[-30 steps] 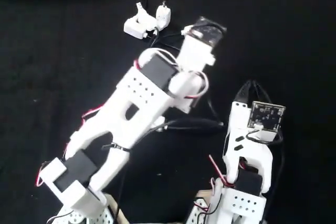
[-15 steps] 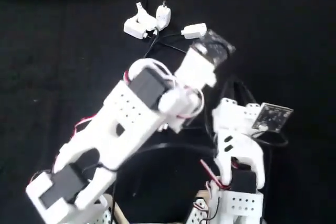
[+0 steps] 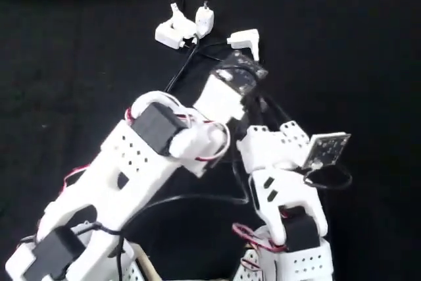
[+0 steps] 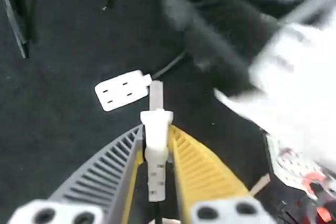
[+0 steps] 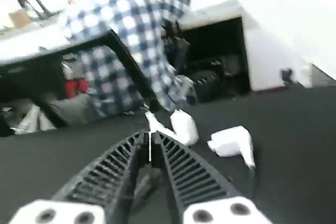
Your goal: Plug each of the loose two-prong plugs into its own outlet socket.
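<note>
A two-prong plug is being pinched in the left pincer, well above the outlet socket and not yet in its slots. By judgement, squaring to those slots is being required before pressing. The right pincer is being held pressed together.

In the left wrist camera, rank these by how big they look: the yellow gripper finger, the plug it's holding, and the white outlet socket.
Largest: yellow finger, though it is also nearest the camera.
Then two-prong plug and outlet socket: about alike; the plug is nearer, so I won't rank them.
</note>
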Robot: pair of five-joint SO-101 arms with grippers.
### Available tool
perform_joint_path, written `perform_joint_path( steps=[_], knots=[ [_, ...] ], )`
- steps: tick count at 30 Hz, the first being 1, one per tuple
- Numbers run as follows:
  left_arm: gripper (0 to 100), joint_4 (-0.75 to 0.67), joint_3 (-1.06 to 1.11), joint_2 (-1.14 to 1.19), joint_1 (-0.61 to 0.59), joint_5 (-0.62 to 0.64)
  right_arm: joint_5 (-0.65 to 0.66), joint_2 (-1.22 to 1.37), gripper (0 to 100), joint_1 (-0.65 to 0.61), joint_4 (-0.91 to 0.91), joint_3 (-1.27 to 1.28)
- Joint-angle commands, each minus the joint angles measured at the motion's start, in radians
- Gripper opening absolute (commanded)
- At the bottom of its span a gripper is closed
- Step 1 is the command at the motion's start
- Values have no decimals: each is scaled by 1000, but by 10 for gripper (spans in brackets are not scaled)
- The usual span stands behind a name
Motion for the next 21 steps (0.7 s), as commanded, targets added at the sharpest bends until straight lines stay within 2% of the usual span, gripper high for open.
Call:
perform_joint_path(
  steps=[1, 9, 18, 21],
  knots=[
    [30, -72, 81, -77, -39, -8, -18, -41, 11, -106, 77, -134],
    [30, -146, 99, -143, -38, -8, -81, -42, 11, -180, 104, -131],
    [30, -178, 97, -150, -36, -8, -74, -42, 11, -180, 110, -38],
    [30, -173, 97, -150, -36, -8, -72, -47, 11, -178, 170, -15]
  ],
)
